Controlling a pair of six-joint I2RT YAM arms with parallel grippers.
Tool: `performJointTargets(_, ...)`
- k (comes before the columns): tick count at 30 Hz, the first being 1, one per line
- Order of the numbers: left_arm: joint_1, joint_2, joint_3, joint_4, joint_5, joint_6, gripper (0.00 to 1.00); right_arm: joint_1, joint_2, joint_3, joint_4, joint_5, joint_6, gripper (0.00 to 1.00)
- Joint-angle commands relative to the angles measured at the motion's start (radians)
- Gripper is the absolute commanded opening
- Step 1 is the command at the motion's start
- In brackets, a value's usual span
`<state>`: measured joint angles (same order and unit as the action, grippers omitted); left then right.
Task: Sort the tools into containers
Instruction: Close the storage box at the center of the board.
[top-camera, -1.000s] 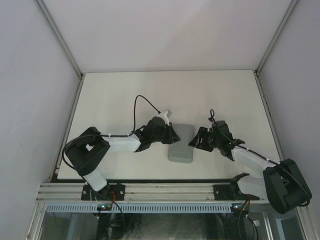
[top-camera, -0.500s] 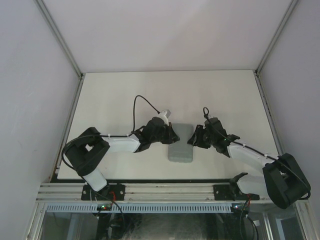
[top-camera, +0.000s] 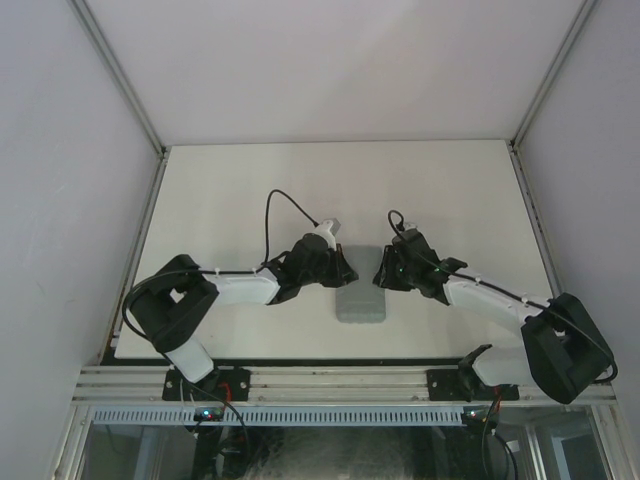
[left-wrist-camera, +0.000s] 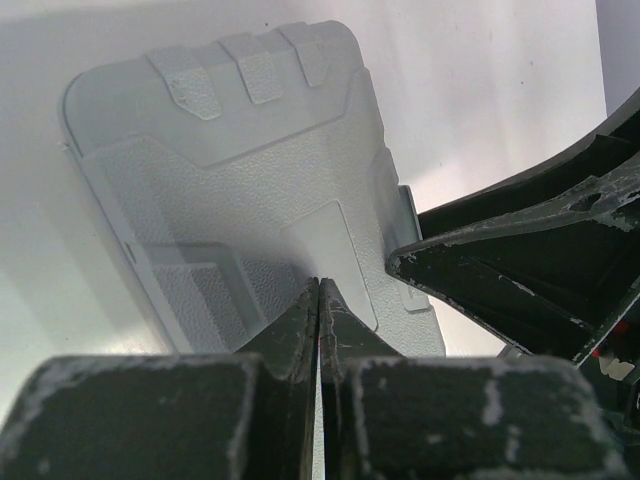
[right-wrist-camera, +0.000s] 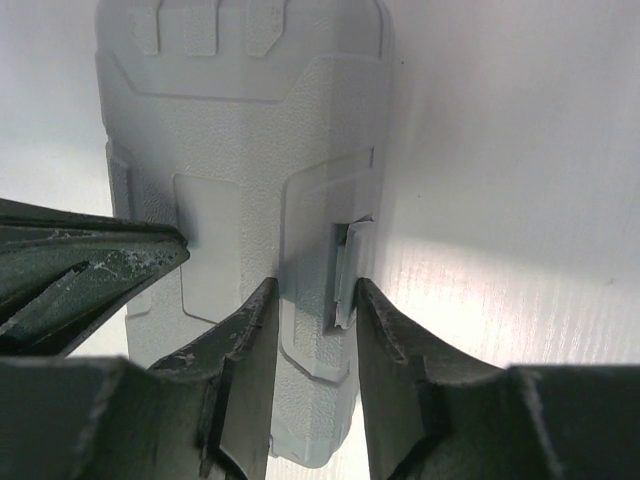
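At the near edge one slotted metal rail (top-camera: 340, 383) is carrying both bases, and two arms, the left arm (top-camera: 245, 288) and the right arm (top-camera: 490, 305), are bending inward over the bench (top-camera: 230, 190). Between them one grey case (top-camera: 360, 300) is lying flat and closed near the middle of the bench's front, its long side pointing away from the bases.

The left tool (left-wrist-camera: 318, 285) is clenched on nothing, its two fingers pressing flat together. Its tip is sitting at the textured lid, seemingly touching it, though the wrist view is too tight to be sure. The right tool (right-wrist-camera: 315, 295) is hanging released over the case's right edge. Its two fingers are standing apart and straddling the single latch (right-wrist-camera: 345, 270), which is lying close to one finger, with a strip of lid showing beside the other.

Three moulded ribs (right-wrist-camera: 205, 30) are crossing the lid's far end.

Beyond, the bench is showing matte white, and three pale walls (top-camera: 330, 70) are closing round it.
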<state>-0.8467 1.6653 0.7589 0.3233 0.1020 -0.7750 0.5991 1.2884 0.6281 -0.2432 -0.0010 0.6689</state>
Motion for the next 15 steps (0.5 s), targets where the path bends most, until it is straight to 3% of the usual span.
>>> performJointTargets(1,-0.002,0.054,-0.063,-0.249,-0.058,0.063,0.03,0.037,0.053,0.032,-0.027,0.068,-0.038,0.3)
performJointTargets(10,-0.004,0.057,-0.055,-0.25,-0.054,0.061,0.03,0.079,0.129,0.068,-0.07,0.071,-0.034,0.18)
performJointTargets(15,-0.003,0.059,-0.051,-0.25,-0.054,0.062,0.03,0.101,0.163,0.067,-0.071,0.072,-0.014,0.07)
